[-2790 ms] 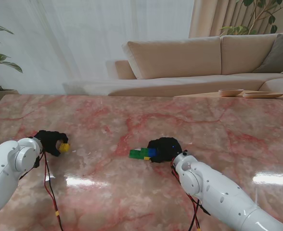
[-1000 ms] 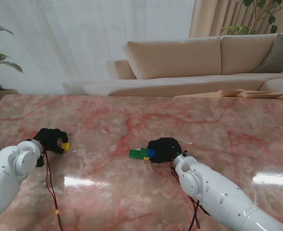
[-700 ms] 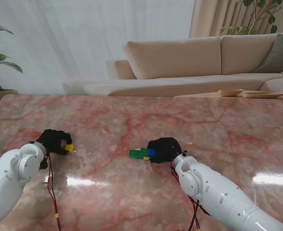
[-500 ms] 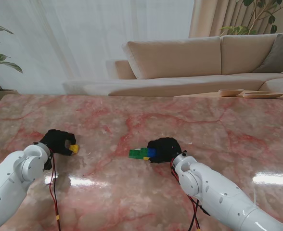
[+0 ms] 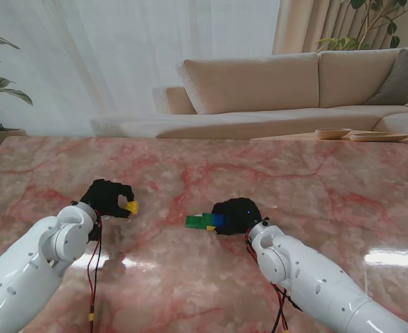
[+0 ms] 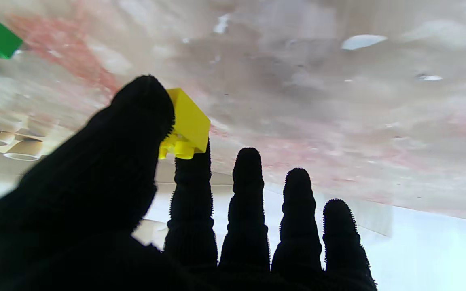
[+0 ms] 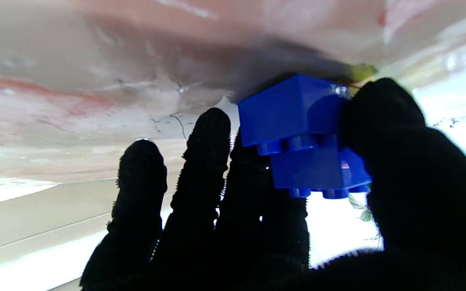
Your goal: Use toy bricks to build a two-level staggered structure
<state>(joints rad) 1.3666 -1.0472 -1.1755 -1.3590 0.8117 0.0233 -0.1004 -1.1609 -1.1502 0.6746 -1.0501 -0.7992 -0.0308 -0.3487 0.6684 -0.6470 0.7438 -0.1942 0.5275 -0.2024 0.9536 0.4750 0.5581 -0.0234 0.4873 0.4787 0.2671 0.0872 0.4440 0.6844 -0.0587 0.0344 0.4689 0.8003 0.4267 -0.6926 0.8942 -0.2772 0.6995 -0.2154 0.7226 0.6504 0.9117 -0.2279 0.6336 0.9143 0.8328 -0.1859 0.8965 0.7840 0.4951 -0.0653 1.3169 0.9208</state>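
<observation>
Two hands apart, left hand (image 5: 107,198) gripping yellow brick (image 5: 131,207)

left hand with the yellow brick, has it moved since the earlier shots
Yes. In the stand view the left hand, pinching the yellow brick, has travelled to the robot's right, closing on the brick cluster steadied by the right hand.

Counted items. Hands: two, a left hand (image 5: 107,198) and a right hand (image 5: 237,215). Yellow bricks: two, one yellow brick (image 5: 131,206) in the left hand and one yellow sliver (image 5: 211,227) under the cluster. Blue bricks (image 7: 303,133): two, stacked and offset. Green bricks (image 5: 200,221): at least one; the exact number cannot be told. Worktop (image 5: 190,166): one.
</observation>
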